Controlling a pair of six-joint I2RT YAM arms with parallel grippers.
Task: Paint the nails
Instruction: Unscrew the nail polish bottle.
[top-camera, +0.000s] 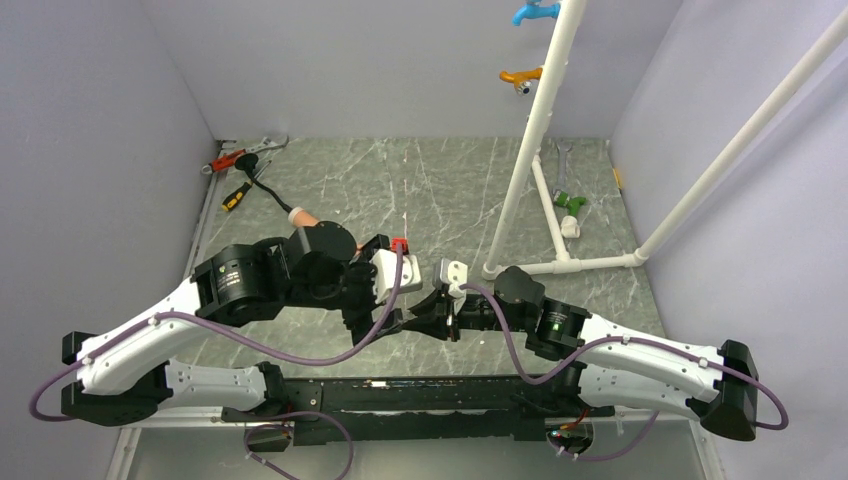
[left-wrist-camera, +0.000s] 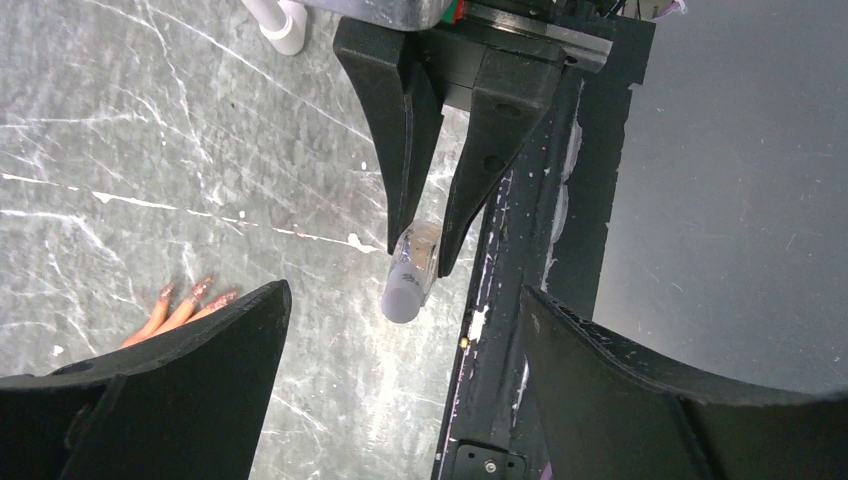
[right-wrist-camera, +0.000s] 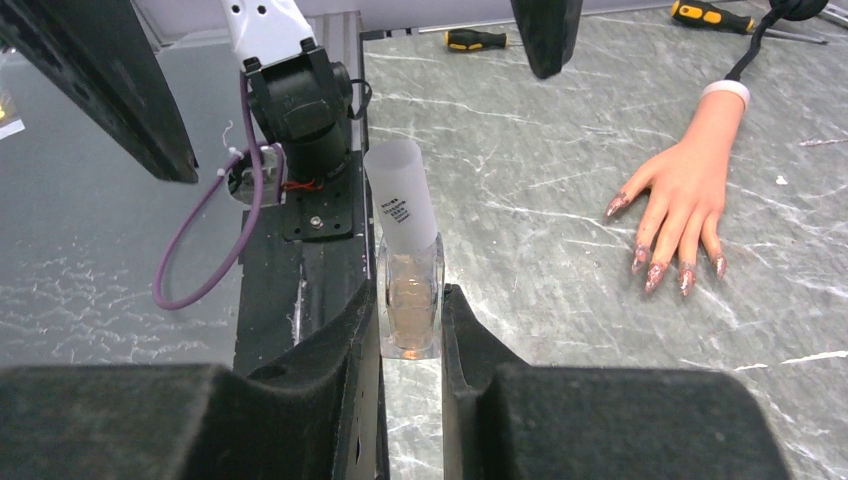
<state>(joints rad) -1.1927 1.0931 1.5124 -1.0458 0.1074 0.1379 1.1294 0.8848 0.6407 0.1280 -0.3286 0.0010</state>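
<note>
- The nails (right-wrist-camera: 655, 272), glittery reddish-pink, tip a flesh-coloured mannequin hand (right-wrist-camera: 690, 185) lying palm-down on the grey marbled table (right-wrist-camera: 560, 150).
- Well apart from it, the right gripper (right-wrist-camera: 410, 300) is clamped on a small clear bottle (right-wrist-camera: 398, 190) with a frosted cap; the label print is too small to read.
- The left gripper (left-wrist-camera: 400, 292) gapes wide and holds nothing.
- The left wrist view catches only three fingertips, and overhead the left arm covers most of the hand.
</note>
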